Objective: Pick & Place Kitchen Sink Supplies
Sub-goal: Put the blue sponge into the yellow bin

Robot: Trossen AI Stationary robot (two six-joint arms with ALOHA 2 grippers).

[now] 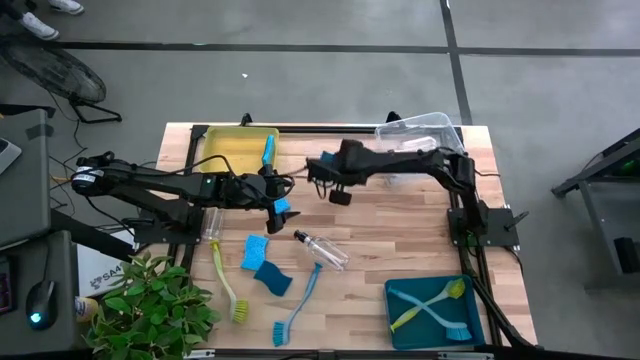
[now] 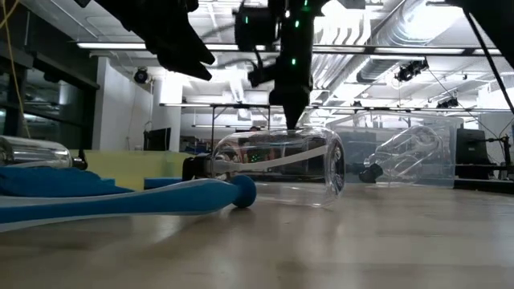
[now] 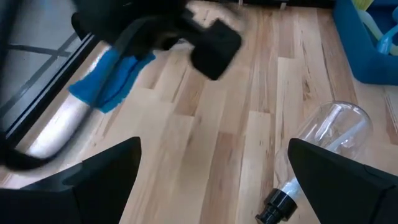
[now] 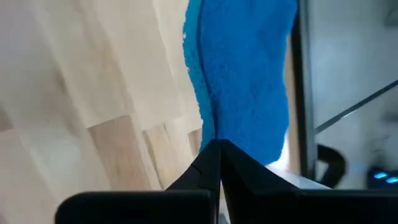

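My right gripper is shut and empty. In the left wrist view a blue sponge lies on the table, near the far edge. My left gripper is open and empty, hovering left of centre. Another blue sponge shows at its tip in the high view. A clear bottle with a black top lies on its side ahead of the left gripper. Two more sponges and two brushes lie near the front edge. My right gripper has nothing between its two fingers. The whole sponge lies on the table beyond the fingertips. In the left wrist view it lies on the table.
A yellow bin at the far left holds a blue item. The clear bin at the far right holds a bottle. A teal bin at the near right holds two brushes. Another bottle and a leafy plant sit at the left.
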